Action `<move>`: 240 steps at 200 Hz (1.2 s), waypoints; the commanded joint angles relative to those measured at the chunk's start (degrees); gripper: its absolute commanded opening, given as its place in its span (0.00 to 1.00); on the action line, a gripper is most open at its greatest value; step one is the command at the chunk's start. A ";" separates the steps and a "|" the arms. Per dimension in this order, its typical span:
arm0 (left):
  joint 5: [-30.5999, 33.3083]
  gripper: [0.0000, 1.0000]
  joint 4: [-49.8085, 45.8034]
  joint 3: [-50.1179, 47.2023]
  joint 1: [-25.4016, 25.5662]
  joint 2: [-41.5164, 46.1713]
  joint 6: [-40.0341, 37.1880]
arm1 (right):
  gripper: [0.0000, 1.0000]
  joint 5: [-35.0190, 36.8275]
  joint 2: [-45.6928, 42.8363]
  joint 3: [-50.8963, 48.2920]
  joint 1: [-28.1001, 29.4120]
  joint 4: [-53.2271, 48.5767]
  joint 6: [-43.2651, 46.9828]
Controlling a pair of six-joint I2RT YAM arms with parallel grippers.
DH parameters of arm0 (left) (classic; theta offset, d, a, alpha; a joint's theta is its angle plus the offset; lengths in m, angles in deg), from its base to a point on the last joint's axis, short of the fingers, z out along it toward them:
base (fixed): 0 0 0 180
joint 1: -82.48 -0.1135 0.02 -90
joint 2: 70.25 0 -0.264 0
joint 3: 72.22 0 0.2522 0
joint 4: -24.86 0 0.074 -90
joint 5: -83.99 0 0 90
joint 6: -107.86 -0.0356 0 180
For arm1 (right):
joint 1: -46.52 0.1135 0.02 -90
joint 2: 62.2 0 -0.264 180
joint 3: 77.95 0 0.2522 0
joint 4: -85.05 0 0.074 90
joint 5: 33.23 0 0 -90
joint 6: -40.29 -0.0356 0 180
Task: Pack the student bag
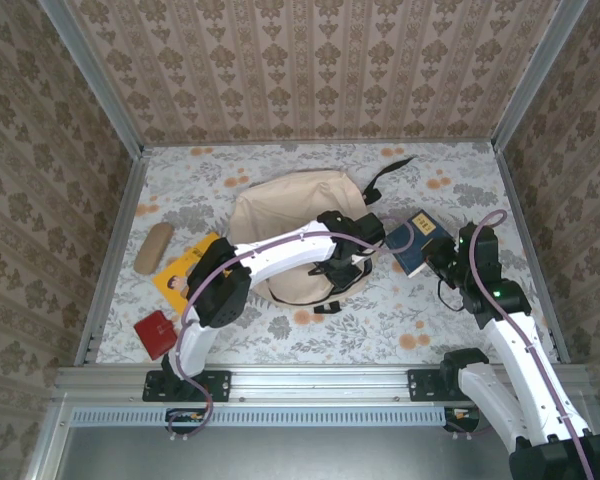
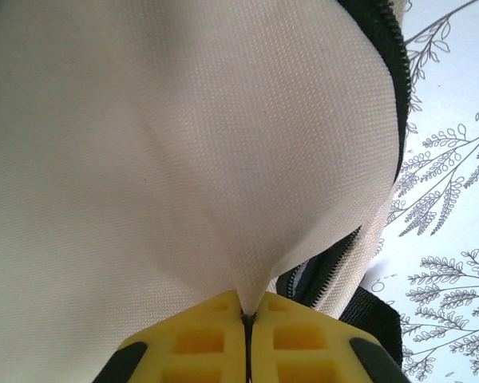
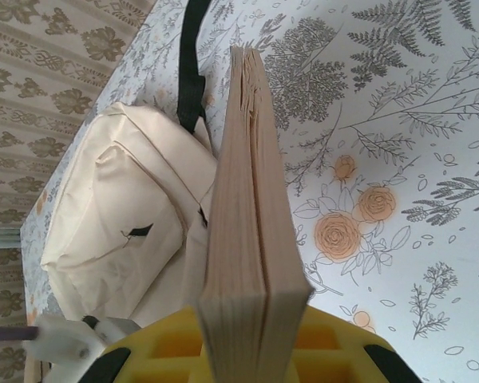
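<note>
Red pouch (image 1: 156,333) sits by near-left corner of tabletop (image 1: 460,190), R tool (image 3: 255,323) is clamped on a thick book (image 3: 243,199) btwn centre & right edge, L tool (image 2: 247,319) is pinched tight on cream fabric of student bag (image 2: 184,144), lying mid-tabletop twd far edge.

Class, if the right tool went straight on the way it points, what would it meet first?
Probably the black strap of the backpack, just past the far end of the book the right tool grips; depth is unclear.

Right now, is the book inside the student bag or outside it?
Outside: the right pincer holds the book beside the student bag, not in it.
</note>
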 commanded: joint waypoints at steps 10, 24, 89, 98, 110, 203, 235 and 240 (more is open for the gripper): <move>2.67 0.00 -0.07 3.58 -1.29 5.00 -0.12 | 0.00 -0.27 -1.77 2.02 -0.58 -2.77 2.47; 3.43 0.00 1.57 4.59 -2.37 7.29 0.43 | 0.00 -0.20 -2.43 2.88 -0.71 -3.96 3.49; 7.21 0.00 18.83 6.71 -7.20 14.77 2.66 | 0.00 -9.79 -6.45 5.59 -0.97 -4.85 7.27; 7.34 0.00 20.54 7.95 -7.55 14.67 2.70 | 0.00 -13.15 -6.28 5.39 -0.97 -4.02 6.91; 7.16 0.00 21.71 10.28 -7.91 13.93 2.70 | 0.00 -17.94 -6.09 4.70 -0.97 -1.99 5.95; 5.84 0.00 22.65 15.37 -8.13 12.28 2.92 | 0.00 -21.84 1.27 -3.68 5.92 17.11 -2.77; 5.12 0.00 23.00 13.18 -8.08 14.06 3.40 | 0.00 -18.27 9.23 -3.63 8.60 26.07 -4.49; 5.00 0.00 23.02 12.99 -8.08 14.30 3.48 | 0.00 -17.09 10.43 -3.43 9.12 27.49 -4.70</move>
